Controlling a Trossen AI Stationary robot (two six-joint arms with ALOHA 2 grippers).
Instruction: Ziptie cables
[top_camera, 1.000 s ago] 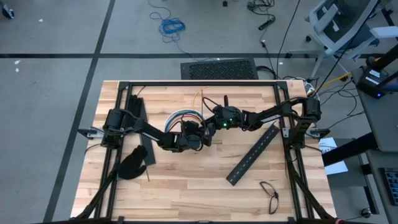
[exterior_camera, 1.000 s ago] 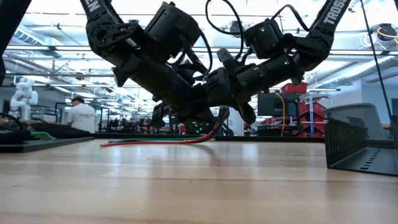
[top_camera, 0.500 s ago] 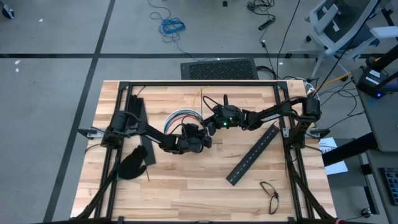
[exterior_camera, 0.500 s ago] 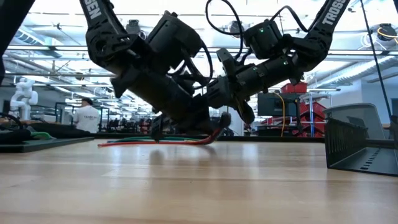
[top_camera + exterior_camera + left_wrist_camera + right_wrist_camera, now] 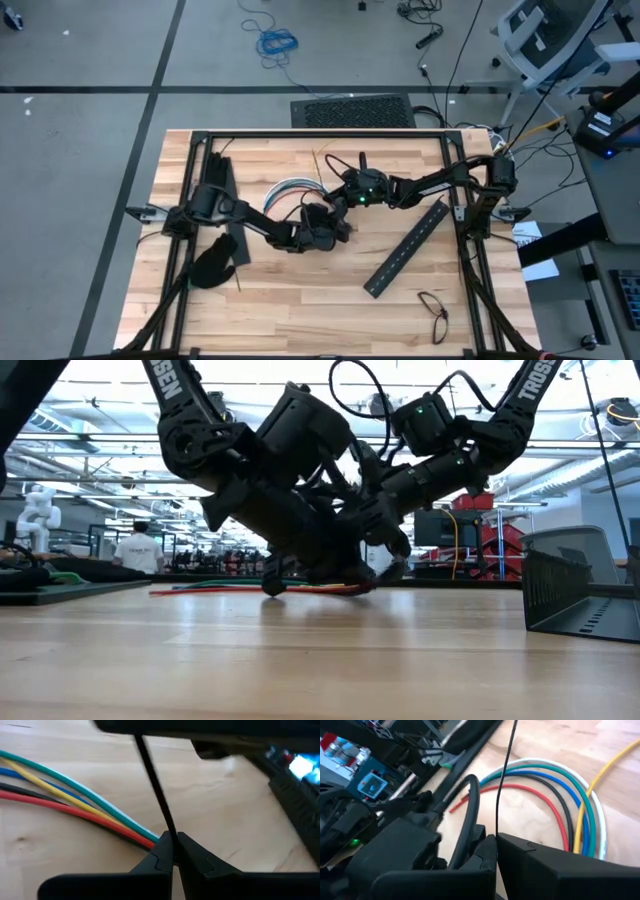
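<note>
A slotted black bar [image 5: 408,247] lies diagonally on the table [image 5: 300,300] (eyeglasses [image 5: 434,312] nearby), black glove [image 5: 213,263] opposite.

Both arms are dark, almost black, built of blocky jointed segments. White block lettering runs along the upper links in the low view. A green light glows on the right arm's wrist housing [image 5: 360,198], and looped black cables arch over that arm's wrist. Each claw, the left claw [image 5: 172,851] and the right claw [image 5: 496,846], ends in two wedge-shaped matte black fingers.
</note>
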